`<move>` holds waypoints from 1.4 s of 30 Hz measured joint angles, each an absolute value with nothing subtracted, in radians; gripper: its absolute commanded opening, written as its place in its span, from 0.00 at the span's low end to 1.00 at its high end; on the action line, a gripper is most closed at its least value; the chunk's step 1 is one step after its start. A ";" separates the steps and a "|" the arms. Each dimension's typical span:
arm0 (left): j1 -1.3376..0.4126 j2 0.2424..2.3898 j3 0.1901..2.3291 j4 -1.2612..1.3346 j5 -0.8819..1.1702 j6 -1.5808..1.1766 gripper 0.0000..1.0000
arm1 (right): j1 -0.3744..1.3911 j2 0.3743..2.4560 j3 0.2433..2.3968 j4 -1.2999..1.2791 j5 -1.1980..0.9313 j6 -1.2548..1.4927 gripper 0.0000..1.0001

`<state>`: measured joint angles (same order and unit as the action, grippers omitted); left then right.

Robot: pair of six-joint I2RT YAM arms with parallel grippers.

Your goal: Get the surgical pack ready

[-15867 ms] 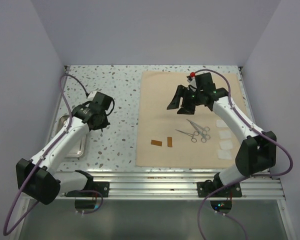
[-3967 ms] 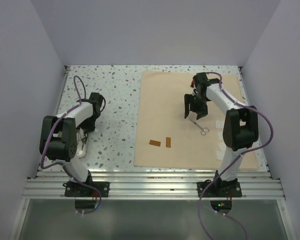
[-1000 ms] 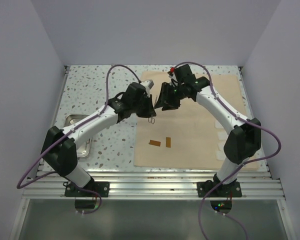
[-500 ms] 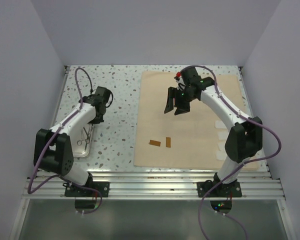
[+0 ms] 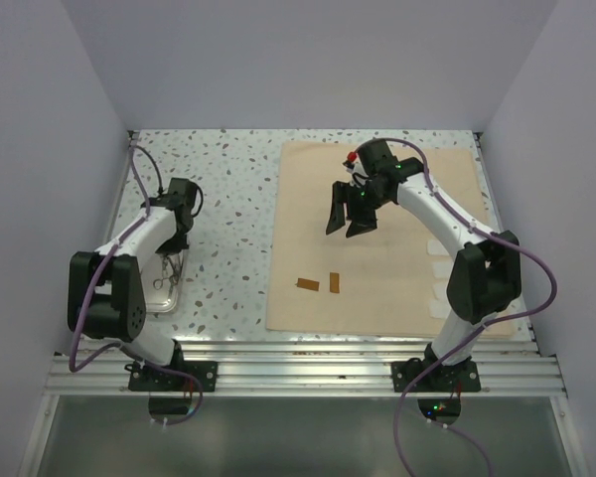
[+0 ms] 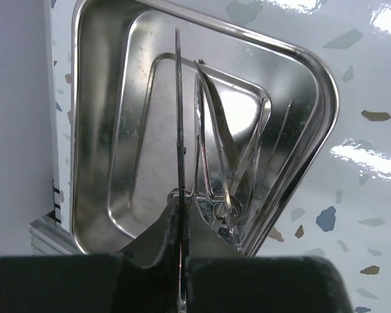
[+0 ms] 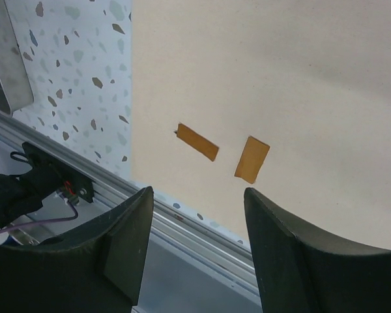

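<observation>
Moved back over the tray (image 6: 98, 130), left tool (image 6: 181, 215) pinches an instrument (image 6: 178, 117), lower end hidden; right tool (image 7: 197, 195) spread

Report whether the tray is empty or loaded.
Loaded: thin metal instruments lie inside the tray, as the left wrist view shows.

instruments (image 6: 212, 163) off cloth (image 5: 397, 288), now in tray (image 6: 117, 98)

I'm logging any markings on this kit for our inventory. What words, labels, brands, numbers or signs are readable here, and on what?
None: no readable text shows in any view. The tray, the held instrument, the cloth and the brown strips show no print, engraving or label that can be made out.
</observation>
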<state>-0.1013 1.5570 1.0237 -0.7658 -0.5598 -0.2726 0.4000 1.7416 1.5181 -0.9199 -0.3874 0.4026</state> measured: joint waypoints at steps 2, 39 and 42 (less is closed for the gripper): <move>-0.090 1.571 1.036 -0.756 -0.537 -0.274 0.00 | 0.400 1.742 1.515 -0.918 -0.390 0.402 0.62; 0.059 1.577 1.000 -0.751 -0.455 -0.361 0.00 | 0.400 1.748 1.510 -0.905 -0.411 0.398 0.63; 0.068 1.577 1.000 -0.755 -0.458 -0.360 0.09 | 0.400 1.748 1.508 -0.905 -0.411 0.398 0.63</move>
